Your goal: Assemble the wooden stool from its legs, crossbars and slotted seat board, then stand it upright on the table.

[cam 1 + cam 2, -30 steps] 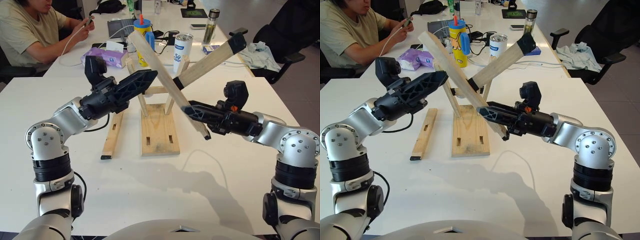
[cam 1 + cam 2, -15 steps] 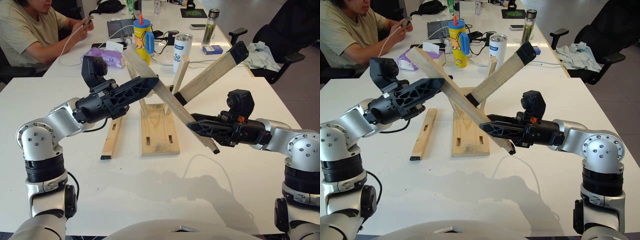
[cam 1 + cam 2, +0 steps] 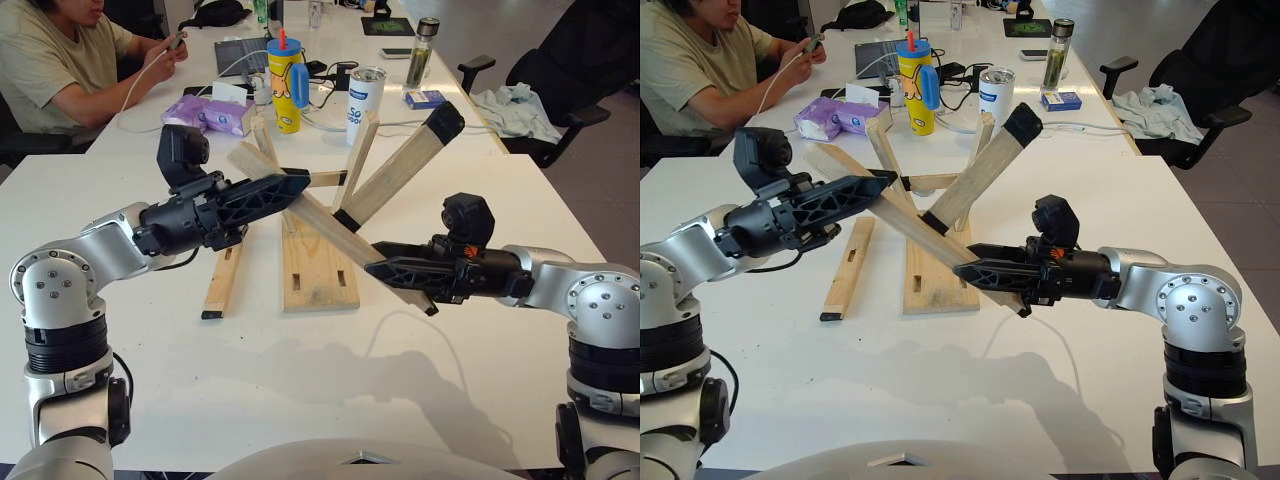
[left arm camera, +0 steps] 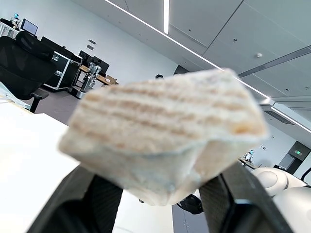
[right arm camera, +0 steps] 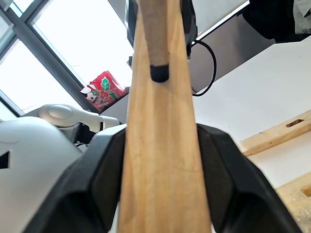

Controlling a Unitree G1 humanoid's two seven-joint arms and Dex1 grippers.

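- Showing the crossed leg pair held off the table by both arms, over the slotted seat board (image 3: pixel 318 278).
- Left gripper (image 3: pixel 288 187): jaws clenched on the upper, far end of the long leg (image 3: pixel 322 226); the left wrist view shows that end's cut face (image 4: pixel 165 131) pinched between the fingers.
- Right gripper (image 3: pixel 385 268): jaws clenched on the same leg's lower, near end, which the right wrist view shows running straight out between the fingers (image 5: pixel 163 121).
- Long axis: the held leg slopes from high on the robot's left down to low on its right, tip well above the table.
- Capped leg (image 3: pixel 395 175): crosses the held leg between the two grippers and rises up and to the right.
- Seat board: flat on the table, below the crossing and to the left of the lower tip. The right arm is judged the nearer one for guiding that tip toward the slots.
- Loose slotted bar (image 3: pixel 225 275): flat on the table, just left of the seat board.
- Crossbar (image 3: pixel 322 178): spans two upright legs behind the crossing; their seating cannot be told.
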